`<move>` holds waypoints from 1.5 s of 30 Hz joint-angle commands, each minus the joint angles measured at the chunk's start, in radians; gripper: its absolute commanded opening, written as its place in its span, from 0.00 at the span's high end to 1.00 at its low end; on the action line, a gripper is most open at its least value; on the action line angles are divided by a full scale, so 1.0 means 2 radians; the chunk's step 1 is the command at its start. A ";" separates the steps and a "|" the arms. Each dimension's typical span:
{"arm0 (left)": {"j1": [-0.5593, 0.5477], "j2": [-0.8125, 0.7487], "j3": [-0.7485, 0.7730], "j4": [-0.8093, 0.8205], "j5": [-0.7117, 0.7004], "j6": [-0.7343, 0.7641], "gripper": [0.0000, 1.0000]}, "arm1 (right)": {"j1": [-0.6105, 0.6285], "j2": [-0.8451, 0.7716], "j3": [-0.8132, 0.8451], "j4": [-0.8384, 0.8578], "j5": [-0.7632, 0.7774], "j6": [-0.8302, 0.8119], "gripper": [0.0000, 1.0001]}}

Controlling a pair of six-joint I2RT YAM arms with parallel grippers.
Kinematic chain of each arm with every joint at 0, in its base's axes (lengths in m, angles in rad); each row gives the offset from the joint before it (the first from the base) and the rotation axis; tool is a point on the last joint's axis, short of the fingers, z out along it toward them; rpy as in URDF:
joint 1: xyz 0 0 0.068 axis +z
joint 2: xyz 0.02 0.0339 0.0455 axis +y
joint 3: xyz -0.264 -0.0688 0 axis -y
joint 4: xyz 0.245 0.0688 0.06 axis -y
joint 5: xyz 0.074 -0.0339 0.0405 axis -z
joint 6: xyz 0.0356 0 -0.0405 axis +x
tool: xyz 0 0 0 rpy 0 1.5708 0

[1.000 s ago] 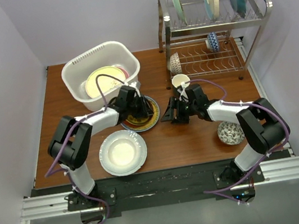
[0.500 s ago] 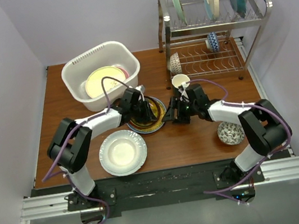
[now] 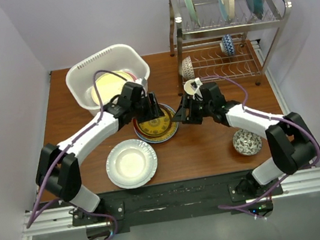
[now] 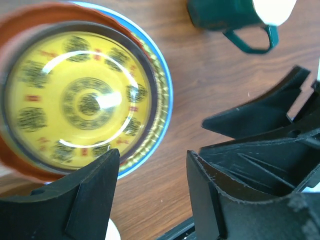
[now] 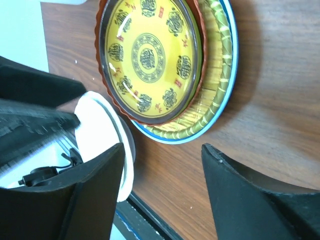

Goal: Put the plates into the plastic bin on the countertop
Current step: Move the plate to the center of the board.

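Observation:
A yellow patterned plate (image 3: 156, 125) with a red-brown rim lies on a lime plate with a blue rim (image 5: 216, 90), mid-countertop (image 3: 200, 144). My left gripper (image 3: 152, 110) hovers at the stack's back edge, open, with bare wood between its fingers (image 4: 97, 187). The yellow plate (image 4: 85, 102) sits just beyond them, blurred. My right gripper (image 3: 179, 117) stands open just right of the stack, holding nothing. A grey-white plate (image 3: 131, 163) lies near the front. The white plastic bin (image 3: 80, 75) at the back left holds a cream plate (image 3: 108, 87) and a red one (image 3: 131, 76).
A steel rack (image 3: 226, 21) at the back right carries three upright plates and two small bowls. A mug (image 3: 191, 87) stands behind my right gripper. A patterned bowl (image 3: 247, 142) sits at the front right.
My left gripper has opened, let go of the yellow plate and drawn back toward the bin. The plate stack has shifted slightly right. My right gripper has edged back a little.

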 commanded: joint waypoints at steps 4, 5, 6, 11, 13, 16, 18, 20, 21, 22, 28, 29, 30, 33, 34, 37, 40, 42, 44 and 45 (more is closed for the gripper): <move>0.066 -0.032 -0.014 -0.029 -0.008 0.020 0.40 | 0.002 0.023 0.051 -0.014 0.004 -0.001 0.50; 0.072 -0.033 -0.018 -0.031 -0.008 0.022 0.40 | 0.002 0.029 0.055 -0.014 0.003 -0.001 0.52; 0.077 -0.033 -0.019 -0.034 -0.007 0.029 0.40 | 0.002 0.033 0.059 -0.014 0.003 -0.002 0.53; 0.104 -0.028 -0.018 -0.047 -0.019 0.049 0.44 | 0.007 0.070 0.094 -0.019 0.001 -0.004 0.59; 0.107 -0.024 -0.016 -0.045 -0.018 0.052 0.51 | 0.010 0.079 0.104 -0.019 0.003 -0.004 0.62; 0.107 -0.012 -0.012 -0.046 -0.016 0.056 0.58 | 0.019 0.096 0.113 -0.019 0.002 -0.004 0.63; 0.107 -0.004 -0.014 -0.042 -0.011 0.057 0.61 | 0.024 0.108 0.114 -0.015 0.003 0.000 0.63; 0.107 0.002 -0.016 -0.039 -0.004 0.059 0.62 | 0.035 0.116 0.115 -0.009 0.003 0.002 0.63; 0.107 0.008 -0.017 -0.035 -0.003 0.060 0.62 | 0.037 0.125 0.115 -0.007 0.005 0.005 0.63; 0.106 0.010 -0.017 -0.032 0.000 0.061 0.63 | 0.043 0.131 0.114 -0.002 0.005 0.006 0.64; 0.107 0.031 -0.012 -0.034 -0.003 0.067 0.63 | 0.049 0.159 0.100 0.003 0.015 0.007 0.65; 0.107 0.034 -0.013 -0.032 0.001 0.069 0.63 | 0.049 0.162 0.099 0.003 0.015 0.006 0.65; 0.107 0.037 -0.014 -0.029 0.003 0.070 0.63 | 0.050 0.164 0.098 0.003 0.014 0.005 0.65; 0.107 0.041 -0.016 -0.023 0.009 0.070 0.64 | 0.049 0.172 0.095 0.004 0.014 0.003 0.65; 0.107 0.040 -0.017 -0.019 0.012 0.070 0.64 | 0.050 0.173 0.095 0.003 0.014 0.003 0.65; 0.107 0.033 -0.022 -0.007 0.016 0.069 0.64 | 0.049 0.179 0.094 0.003 0.013 0.004 0.65; 0.106 0.042 -0.017 -0.010 0.020 0.071 0.64 | 0.050 0.182 0.094 0.015 0.011 0.004 0.65; 0.107 0.050 -0.014 -0.011 0.019 0.072 0.64 | 0.050 0.182 0.094 0.015 0.009 0.004 0.65; 0.106 0.053 -0.015 -0.009 0.017 0.071 0.65 | 0.049 0.182 0.093 0.015 0.008 0.004 0.65; 0.107 0.057 -0.015 -0.008 0.018 0.071 0.67 | 0.049 0.182 0.093 0.015 0.008 0.004 0.65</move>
